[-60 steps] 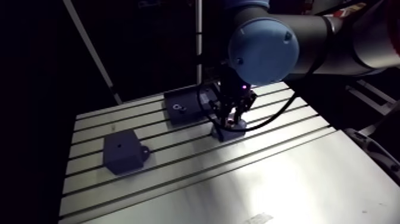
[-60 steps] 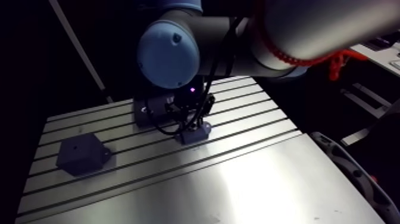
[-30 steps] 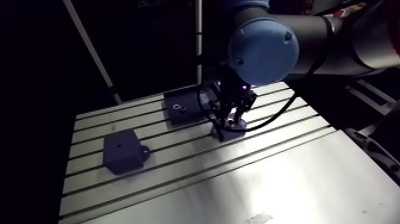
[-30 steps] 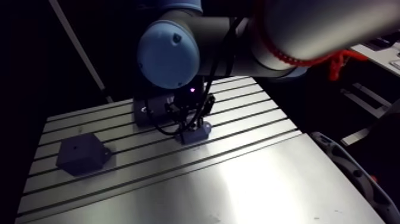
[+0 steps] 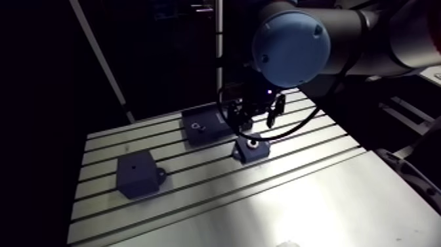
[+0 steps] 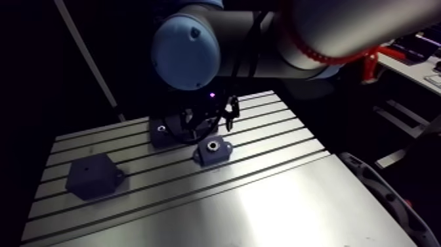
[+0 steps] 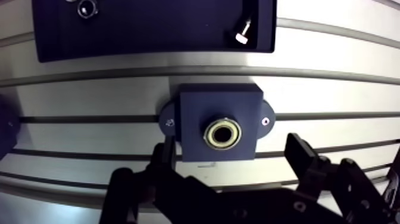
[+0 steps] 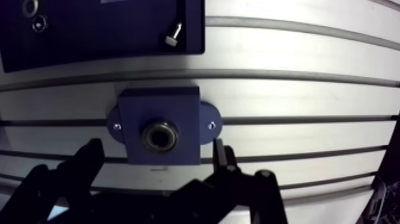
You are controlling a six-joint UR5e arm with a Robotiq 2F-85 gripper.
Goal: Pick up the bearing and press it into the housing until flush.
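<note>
Your hand [image 7: 232, 148] hung wide open, holding nothing, over the block [image 7: 196, 113]; the bearing [image 7: 222, 133] sat inside it, a tray [image 7: 149, 30] at its twelve o'clock.

The arm [image 6: 341, 26] is made up of thick round tubes, silver-grey w/ a dull sheen, and the joint is closed by a round, smooth, light-blue cap [image 5: 291, 47], domed like a lid and set against a darker grey body. A tiny violet light [image 6: 211, 96] is seen glowing on the dark wrist, approx. where it meets the gripper. The gripper [image 7: 232, 146] is finished all in matt black: two fingers [image 7: 303, 158] are built from flat, angular links w/ squared tips, and small round pivot pins can be made out nr their base.
</note>
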